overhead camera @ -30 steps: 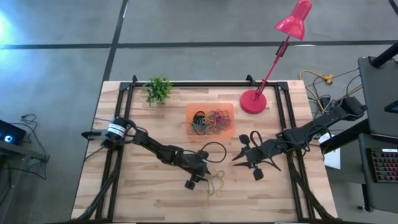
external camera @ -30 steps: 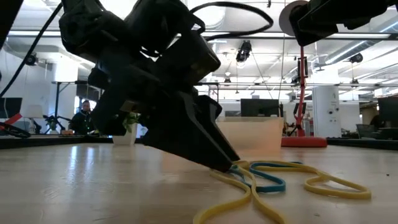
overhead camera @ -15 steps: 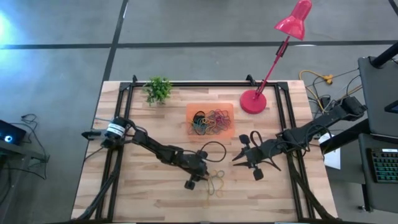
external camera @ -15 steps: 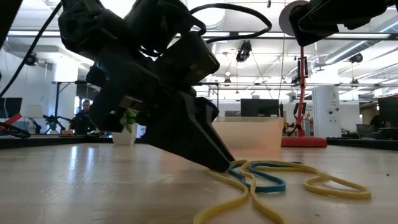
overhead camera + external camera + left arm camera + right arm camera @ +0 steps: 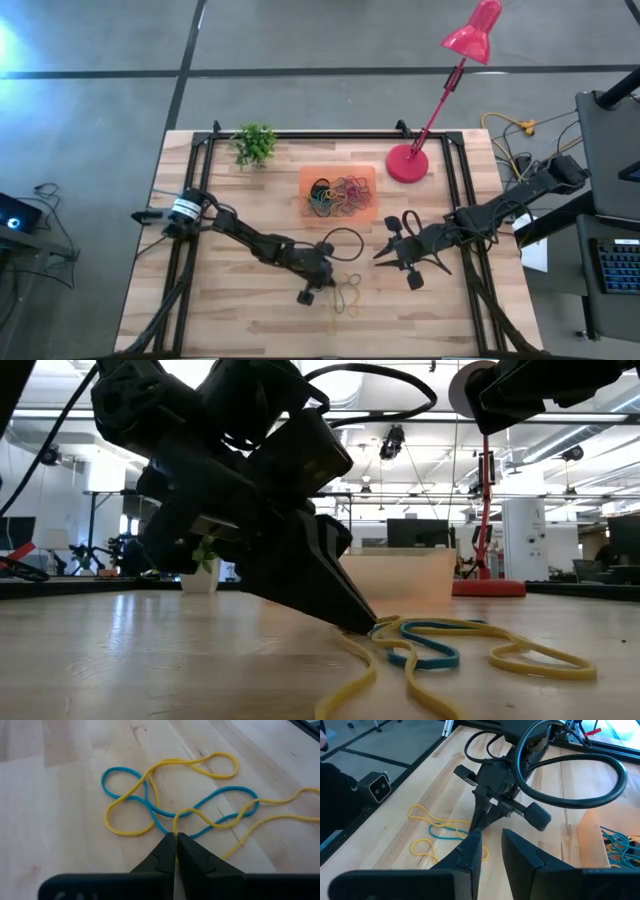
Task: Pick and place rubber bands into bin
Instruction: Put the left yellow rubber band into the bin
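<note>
The left gripper point(image 5: 175, 839) stood tip-down on the bench point(image 5: 230, 310), jaws pinched together on a yellow strand of the tangled rubber bands point(image 5: 170, 805), which looked light, limp and stretchy. Farther right lay the bin point(image 5: 338, 194); the right gripper point(image 5: 395, 250) waited, jaws parted.

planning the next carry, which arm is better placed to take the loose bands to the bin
Left. The left gripper has its fingers shut on a yellow rubber band in the loose tangle on the table. The right gripper hangs open, off to the side. The bin lies just beyond.
</note>
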Action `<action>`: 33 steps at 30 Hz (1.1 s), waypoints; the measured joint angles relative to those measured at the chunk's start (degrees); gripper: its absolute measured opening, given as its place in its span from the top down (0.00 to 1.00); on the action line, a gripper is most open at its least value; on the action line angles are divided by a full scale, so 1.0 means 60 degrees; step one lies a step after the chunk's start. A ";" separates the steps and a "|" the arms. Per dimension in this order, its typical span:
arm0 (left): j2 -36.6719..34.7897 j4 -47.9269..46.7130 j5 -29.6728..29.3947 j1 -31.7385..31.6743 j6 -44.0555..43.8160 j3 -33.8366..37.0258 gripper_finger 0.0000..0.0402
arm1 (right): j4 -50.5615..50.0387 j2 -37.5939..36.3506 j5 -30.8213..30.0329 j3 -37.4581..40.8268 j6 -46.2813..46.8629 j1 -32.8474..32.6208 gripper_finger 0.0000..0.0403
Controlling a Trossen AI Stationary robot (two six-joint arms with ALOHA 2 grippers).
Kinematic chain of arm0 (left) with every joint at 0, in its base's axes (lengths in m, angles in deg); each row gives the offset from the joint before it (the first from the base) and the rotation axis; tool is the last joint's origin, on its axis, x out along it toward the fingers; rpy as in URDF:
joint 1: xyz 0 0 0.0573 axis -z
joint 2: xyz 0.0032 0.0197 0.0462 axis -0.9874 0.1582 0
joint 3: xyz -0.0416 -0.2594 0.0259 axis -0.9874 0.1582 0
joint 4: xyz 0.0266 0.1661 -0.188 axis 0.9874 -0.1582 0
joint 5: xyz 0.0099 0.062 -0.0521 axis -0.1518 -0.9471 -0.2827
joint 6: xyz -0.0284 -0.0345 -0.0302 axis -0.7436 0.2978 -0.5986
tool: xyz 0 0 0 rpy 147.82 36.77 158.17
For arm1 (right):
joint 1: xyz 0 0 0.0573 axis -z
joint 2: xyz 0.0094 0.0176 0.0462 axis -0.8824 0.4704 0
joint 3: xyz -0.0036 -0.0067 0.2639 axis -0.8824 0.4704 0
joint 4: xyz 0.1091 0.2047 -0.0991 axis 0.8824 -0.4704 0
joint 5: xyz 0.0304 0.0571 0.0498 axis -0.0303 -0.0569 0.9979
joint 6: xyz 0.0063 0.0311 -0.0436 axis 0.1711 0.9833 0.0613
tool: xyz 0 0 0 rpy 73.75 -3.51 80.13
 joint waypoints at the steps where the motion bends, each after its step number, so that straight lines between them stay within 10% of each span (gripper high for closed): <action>1: -0.0001 0.0076 -0.0044 -0.0004 0.0034 0.0000 1.00 | -0.0002 0.0000 0.0000 0.0000 0.0001 0.0000 0.84; 17: -0.1124 0.0152 -0.0526 -0.0020 0.1045 -0.0066 1.00 | -0.0184 -0.0004 -0.0004 0.0102 0.0107 0.0004 0.84; 33: -0.3683 -0.1650 -0.3068 -0.0328 0.3237 -0.0033 1.00 | -0.0312 -0.0004 -0.0011 0.0109 0.0140 0.0007 0.85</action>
